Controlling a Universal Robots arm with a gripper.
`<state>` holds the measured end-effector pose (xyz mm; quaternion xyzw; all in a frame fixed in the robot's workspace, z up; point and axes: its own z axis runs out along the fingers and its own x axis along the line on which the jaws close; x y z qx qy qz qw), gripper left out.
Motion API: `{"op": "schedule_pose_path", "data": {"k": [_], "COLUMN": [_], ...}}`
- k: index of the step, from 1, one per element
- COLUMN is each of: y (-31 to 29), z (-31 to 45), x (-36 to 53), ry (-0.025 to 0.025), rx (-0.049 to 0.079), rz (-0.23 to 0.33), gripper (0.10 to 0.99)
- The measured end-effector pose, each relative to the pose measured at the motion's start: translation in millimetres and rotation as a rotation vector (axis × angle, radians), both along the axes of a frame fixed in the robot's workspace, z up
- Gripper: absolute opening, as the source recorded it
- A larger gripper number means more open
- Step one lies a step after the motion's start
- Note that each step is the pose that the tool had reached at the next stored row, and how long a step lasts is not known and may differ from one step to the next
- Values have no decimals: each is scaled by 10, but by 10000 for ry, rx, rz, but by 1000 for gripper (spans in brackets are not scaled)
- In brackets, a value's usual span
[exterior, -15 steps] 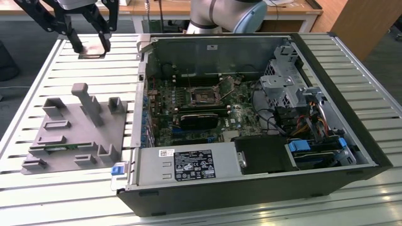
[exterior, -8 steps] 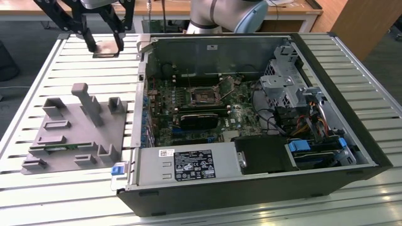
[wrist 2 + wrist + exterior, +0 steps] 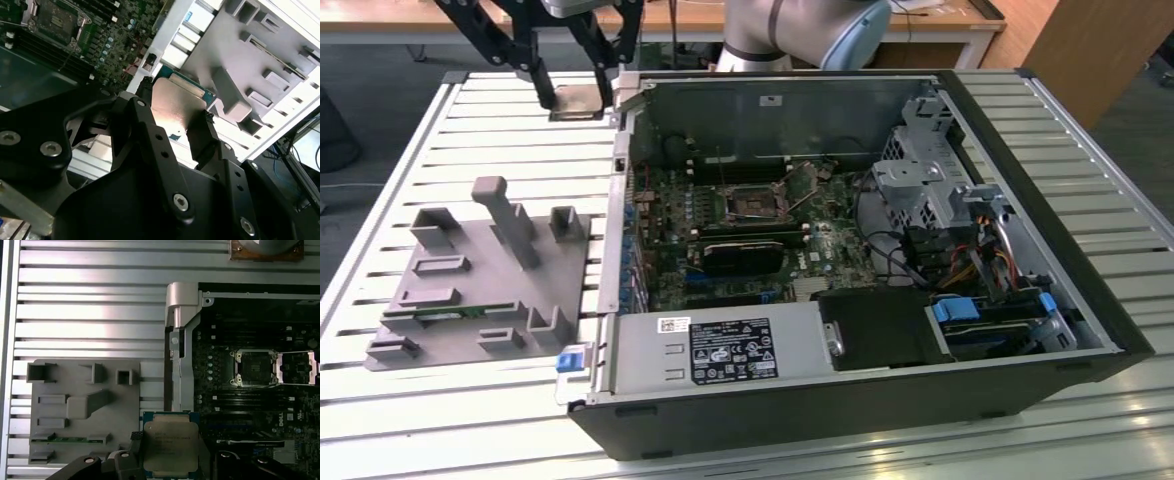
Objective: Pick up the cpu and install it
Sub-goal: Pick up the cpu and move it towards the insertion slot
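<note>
The cpu [image 3: 578, 101], a flat square chip with a silvery metal top, hangs between my gripper's [image 3: 574, 98] two black fingers. It is over the slatted table at the exterior view's upper left, just outside the computer case's corner. In both wrist views the cpu [image 3: 175, 105] [image 3: 170, 446] shows its metal lid and a thin green edge, with the gripper [image 3: 176, 117] [image 3: 172, 455] shut on two opposite sides. The black motherboard socket [image 3: 754, 203] [image 3: 254, 368] [image 3: 54, 17] lies open inside the case, its metal frame flipped up, well apart from the chip.
The open computer case [image 3: 987, 120] lies on its side across the table, with cables, drive bays and a power supply [image 3: 720, 350]. A grey fixture block [image 3: 480, 270] [image 3: 85, 405] with upright posts stands on the exterior view's left; a green memory stick [image 3: 447, 313] lies in it.
</note>
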<state>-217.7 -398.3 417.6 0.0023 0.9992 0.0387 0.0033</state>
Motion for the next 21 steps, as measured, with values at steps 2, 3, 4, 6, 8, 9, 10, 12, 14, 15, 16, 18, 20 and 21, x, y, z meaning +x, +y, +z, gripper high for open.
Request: {"op": "schedule_pose_path", "data": {"k": [2, 3, 4, 6, 8, 9, 10, 12, 14, 15, 16, 18, 20, 21], "y": [10, 18, 28, 52, 85, 110, 137, 188, 229, 250, 268, 305, 330, 340], "z": [0, 0, -1, 0, -1, -1, -2, -2, -5, -6, -7, -12, -16, -16], "x": [60, 83, 104, 142, 172, 187, 203, 251, 311, 342, 375, 444, 516, 554], "ry": [0, 1, 0, 0, -1, 0, -1, 0, -1, -1, 0, -1, -1, 1], "rx": [0, 0, 0, 0, 0, -1, 0, 0, 1, 1, 0, 1, 1, -1], "rz": [1, 1, 0, 1, -2, -1, 0, 3, 1, 1, 1, 0, 0, 0], "gripper": [529, 529, 529, 529, 529, 529, 529, 529, 529, 529, 529, 529, 529, 529]}}
